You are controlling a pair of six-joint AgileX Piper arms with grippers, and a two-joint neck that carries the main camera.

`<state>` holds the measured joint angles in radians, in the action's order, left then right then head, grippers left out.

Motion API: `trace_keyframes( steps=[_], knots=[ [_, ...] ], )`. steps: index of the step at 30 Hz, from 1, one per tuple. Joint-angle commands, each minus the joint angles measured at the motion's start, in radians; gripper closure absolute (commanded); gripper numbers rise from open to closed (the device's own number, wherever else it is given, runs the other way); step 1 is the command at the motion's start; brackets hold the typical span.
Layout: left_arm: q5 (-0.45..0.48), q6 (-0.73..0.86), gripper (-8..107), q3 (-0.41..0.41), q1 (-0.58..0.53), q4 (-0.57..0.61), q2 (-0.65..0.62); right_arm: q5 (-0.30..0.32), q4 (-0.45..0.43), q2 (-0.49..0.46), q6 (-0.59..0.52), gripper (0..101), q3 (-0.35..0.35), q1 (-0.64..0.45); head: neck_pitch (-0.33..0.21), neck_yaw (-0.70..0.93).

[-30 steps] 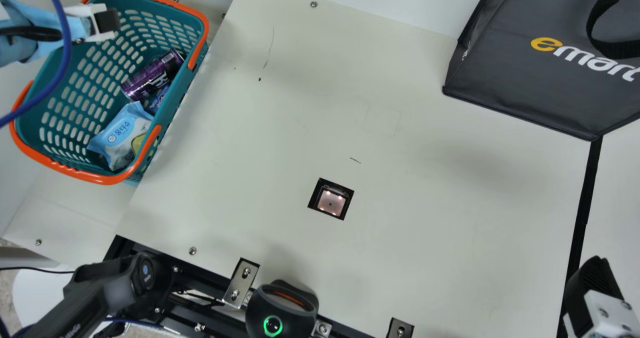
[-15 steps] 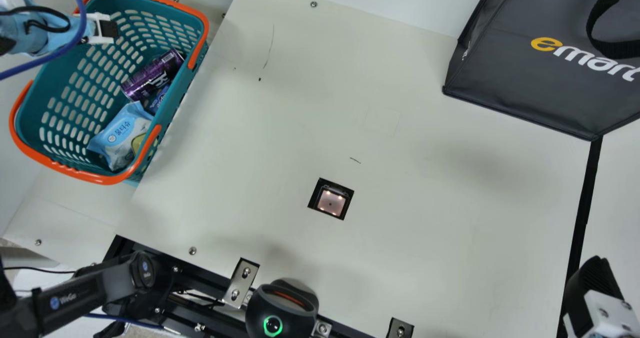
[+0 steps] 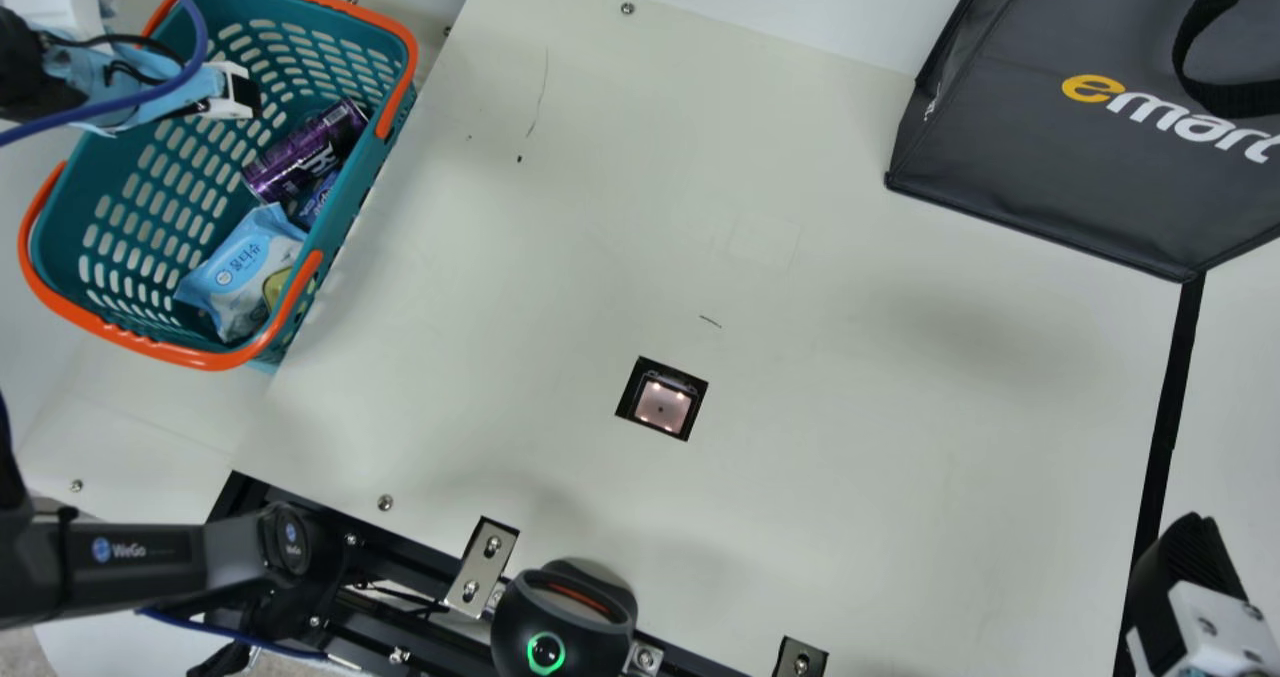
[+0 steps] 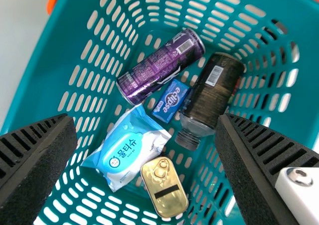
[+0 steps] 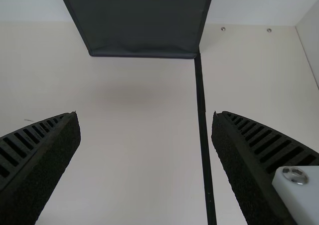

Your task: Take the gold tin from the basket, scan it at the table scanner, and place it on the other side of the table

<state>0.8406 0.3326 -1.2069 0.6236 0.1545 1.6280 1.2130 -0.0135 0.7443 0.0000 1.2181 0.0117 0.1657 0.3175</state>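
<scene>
My left arm (image 3: 130,557)'s black at 8 o'clock in the main view, pale blue around 10 with a loopy blue cable (image 3: 204,42). Right tool (image 3: 1188,567) at 4's ribbed black plus white, screws showing.

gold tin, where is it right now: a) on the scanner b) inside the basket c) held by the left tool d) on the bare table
b, the gold tin lies in the teal basket beside the light blue packet, below the open left tool

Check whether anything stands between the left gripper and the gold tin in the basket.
Nothing visible does: the gold tin lies uncovered in the basket, below the open left gripper. The wipes packet sits close beside the tin, not over it.
</scene>
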Motion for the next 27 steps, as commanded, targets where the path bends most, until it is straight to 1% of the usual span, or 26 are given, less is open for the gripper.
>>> trace_keyframes(
  steps=[1, 6, 13, 22, 27],
  knots=[
    [-0.009, 0.007, 9, 0.0, 0.002, -0.001, 0.022, 0.0, 0.0, 0.0, 0.0, 6, 0.0, 0.0, -0.027, 0.004],
    [-0.032, 0.048, 9, -0.007, 0.0, 0.007, 0.077, 0.0, 0.0, 0.0, 0.0, 6, 0.0, 0.0, -0.027, 0.004],
    [-0.043, 0.13, 9, -0.038, -0.004, 0.026, 0.153, 0.0, 0.0, 0.0, 0.0, 6, 0.0, 0.0, -0.027, 0.004],
    [-0.021, 0.207, 9, -0.079, -0.004, 0.047, 0.242, 0.0, 0.001, 0.0, 0.0, 6, 0.0, 0.0, -0.027, 0.004],
    [0.001, 0.221, 9, -0.086, 0.0, 0.051, 0.285, 0.0, 0.001, 0.0, 0.0, 6, 0.0, 0.0, -0.027, 0.004]
  ],
)
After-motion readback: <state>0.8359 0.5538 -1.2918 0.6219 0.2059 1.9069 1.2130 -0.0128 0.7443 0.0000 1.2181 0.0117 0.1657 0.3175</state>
